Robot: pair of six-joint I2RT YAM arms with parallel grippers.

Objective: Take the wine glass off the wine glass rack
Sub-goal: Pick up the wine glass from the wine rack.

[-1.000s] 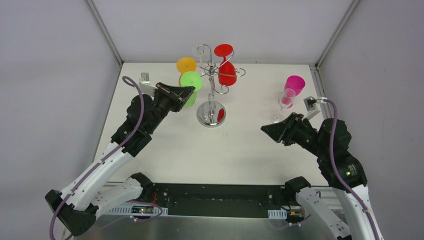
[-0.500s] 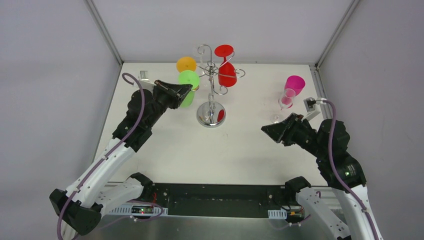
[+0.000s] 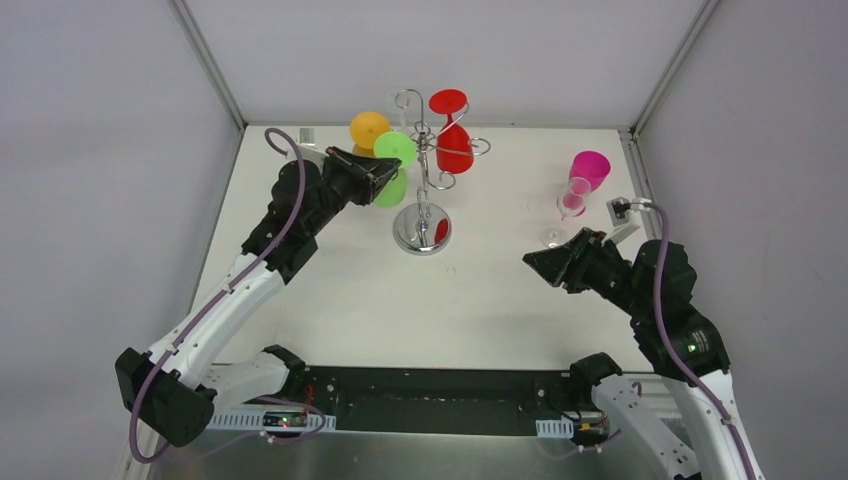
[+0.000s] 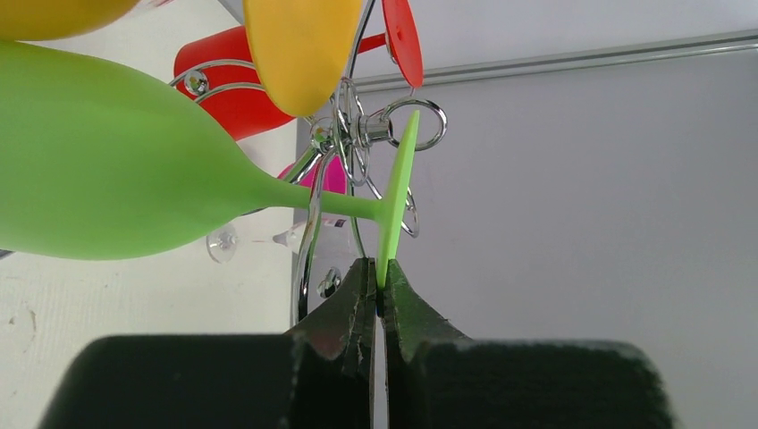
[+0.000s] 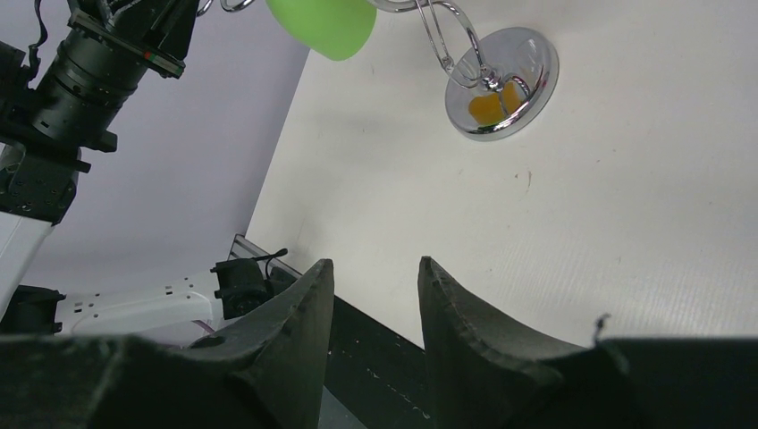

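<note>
You have a white table (image 3: pixel 480 300) boxed in by pale grey walls (image 3: pixel 100 150), and toward its far left your left gripper (image 4: pixel 379 273) is pinched tight on the rim of the green wine glass (image 4: pixel 116 170) foot, the stem crossing the chrome wires of the wine glass rack (image 3: pixel 412 230) at far centre. An orange glass (image 3: pixel 370 128) hangs just left of it and a red glass (image 3: pixel 453 148) on the rack's right side. Further right a pink glass (image 3: pixel 590 165) sits by the far right edge, and your right gripper (image 5: pixel 374 268) hovers nearer than it, fingers apart, holding nothing.
</note>
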